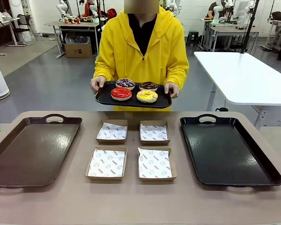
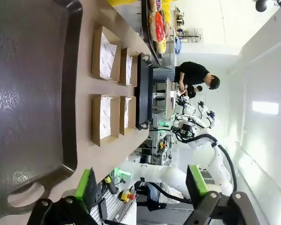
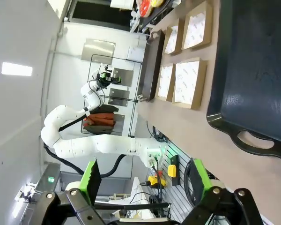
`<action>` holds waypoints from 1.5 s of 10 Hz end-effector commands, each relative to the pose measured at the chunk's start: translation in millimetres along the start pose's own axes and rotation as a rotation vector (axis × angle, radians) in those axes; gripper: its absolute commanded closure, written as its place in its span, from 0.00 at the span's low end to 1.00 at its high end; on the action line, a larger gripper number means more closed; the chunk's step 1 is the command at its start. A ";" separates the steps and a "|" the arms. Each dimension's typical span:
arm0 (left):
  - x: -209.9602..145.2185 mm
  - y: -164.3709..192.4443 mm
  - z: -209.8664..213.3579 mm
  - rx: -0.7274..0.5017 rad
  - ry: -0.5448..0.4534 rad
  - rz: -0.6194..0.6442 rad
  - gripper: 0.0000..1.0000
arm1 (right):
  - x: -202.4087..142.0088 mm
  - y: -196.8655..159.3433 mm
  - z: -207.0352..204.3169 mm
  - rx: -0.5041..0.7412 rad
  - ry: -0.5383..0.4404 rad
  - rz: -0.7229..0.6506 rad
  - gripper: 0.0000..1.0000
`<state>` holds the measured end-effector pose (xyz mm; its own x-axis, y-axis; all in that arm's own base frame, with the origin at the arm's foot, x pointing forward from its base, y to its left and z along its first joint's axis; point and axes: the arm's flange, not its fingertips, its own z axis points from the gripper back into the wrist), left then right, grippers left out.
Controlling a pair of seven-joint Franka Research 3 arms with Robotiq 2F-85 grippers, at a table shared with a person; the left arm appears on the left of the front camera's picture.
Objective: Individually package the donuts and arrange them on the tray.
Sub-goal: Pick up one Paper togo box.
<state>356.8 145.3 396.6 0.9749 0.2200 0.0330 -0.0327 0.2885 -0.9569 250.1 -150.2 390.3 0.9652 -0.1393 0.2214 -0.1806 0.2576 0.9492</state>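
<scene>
4 glossy ring donuts [image 1: 121, 93] fill a smooth black tray [image 1: 102, 99].

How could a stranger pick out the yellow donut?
Across the table, a person in a yellow jacket holds a small black tray. Of the four on it, the yellow donut lies near right, beside the glossy red donut. Only it has yellow icing.

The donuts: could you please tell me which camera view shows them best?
The front view: all four donuts lie in plain sight on the person's black tray. Both wrist views catch them edge-on and far off, at the picture's top edge.
</scene>
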 end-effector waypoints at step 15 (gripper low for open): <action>-0.7 -1.7 -2.0 -0.019 0.006 -0.008 0.00 | -1.1 -4.4 4.0 -0.003 -0.017 -0.009 0.00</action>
<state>356.5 144.1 396.8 0.9760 0.2155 0.0320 -0.0310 0.2825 -0.9588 248.8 -153.6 386.9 0.9659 -0.1527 0.2089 -0.1648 0.2595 0.9516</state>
